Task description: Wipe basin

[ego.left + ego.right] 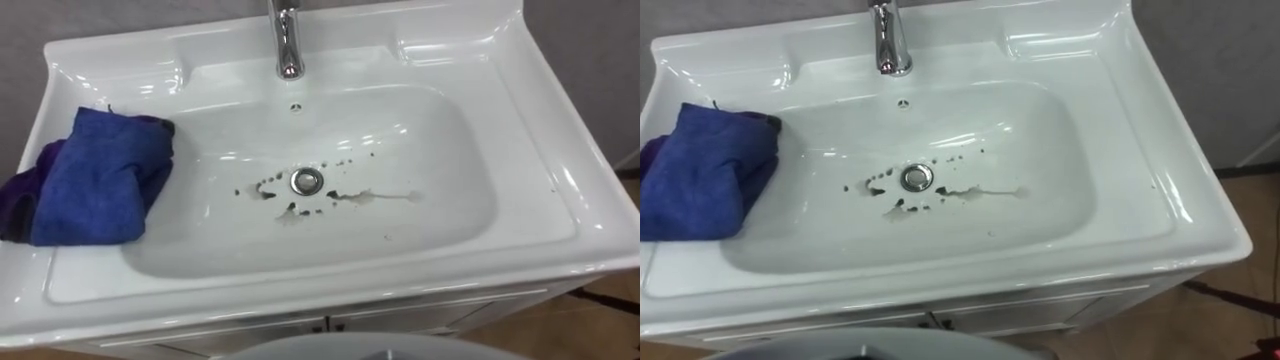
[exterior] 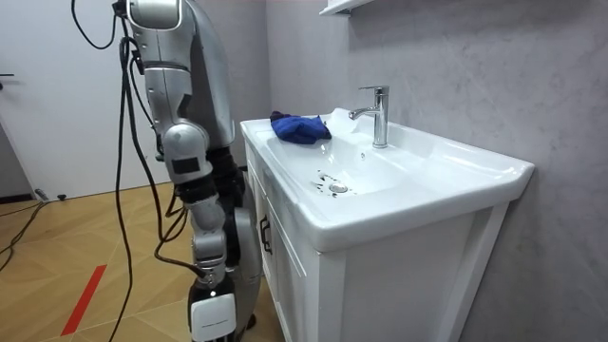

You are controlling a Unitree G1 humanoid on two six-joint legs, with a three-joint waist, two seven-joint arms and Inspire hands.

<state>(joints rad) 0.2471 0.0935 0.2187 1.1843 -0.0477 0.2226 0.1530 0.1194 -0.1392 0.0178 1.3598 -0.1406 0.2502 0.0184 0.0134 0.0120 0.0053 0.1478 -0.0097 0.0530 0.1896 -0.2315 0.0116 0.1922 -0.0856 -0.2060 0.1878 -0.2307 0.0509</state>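
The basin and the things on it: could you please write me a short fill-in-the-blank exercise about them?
1. The cloth on the rim is mostly ____ in colour.
2. It lies at the robot's ____ side of the basin.
3. Dark dirt specks are scattered around the ____ at the bottom of the bowl.

Missing words: blue; left; drain.
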